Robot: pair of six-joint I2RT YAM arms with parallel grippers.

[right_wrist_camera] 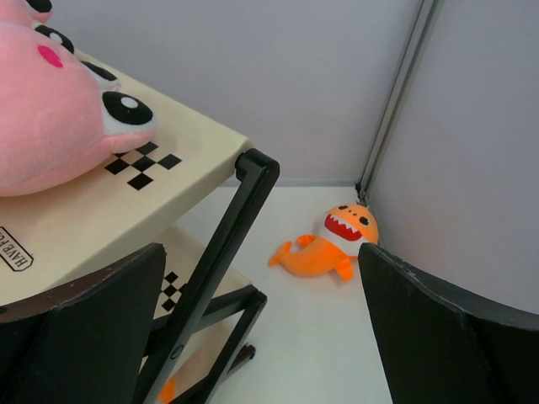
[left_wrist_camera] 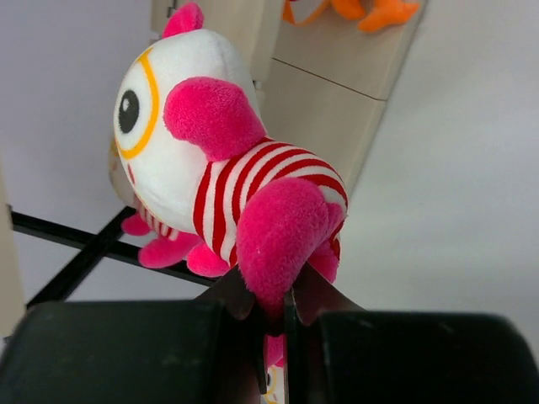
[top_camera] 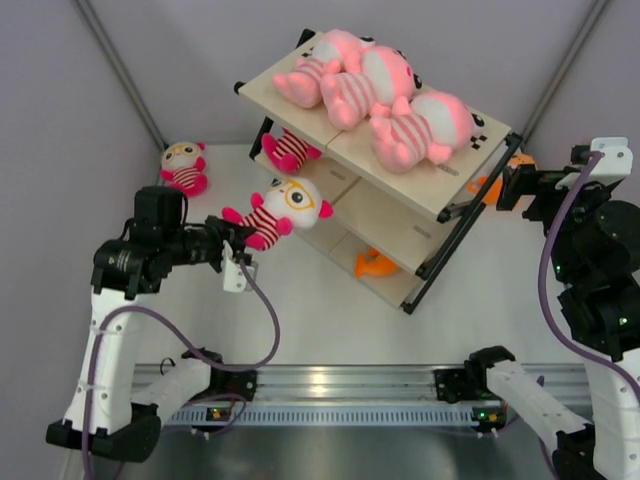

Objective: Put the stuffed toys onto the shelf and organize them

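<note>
Small toy (left_wrist_camera: pixel 227 177) sitting in left gripper (left_wrist_camera: pixel 274 299) w/ shelf (top_camera: pixel 390 215) just ahead; 3 big toys (top_camera: pixel 375 95) lying on its top; open-mouthed toy (right_wrist_camera: pixel 324 248) lying ahead of right gripper (top_camera: pixel 512 182).

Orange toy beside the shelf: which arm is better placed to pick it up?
Right. The open right claw faces the orange toy; the left claw is shut on a pink toy.

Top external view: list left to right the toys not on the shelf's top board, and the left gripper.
Hot-pink toy on the table → left gripper → held hot-pink toy → orange toy on the lowest board → orange toy at far right. Hot-pink toy inside the shelf left out: it overlaps the held one.
</note>
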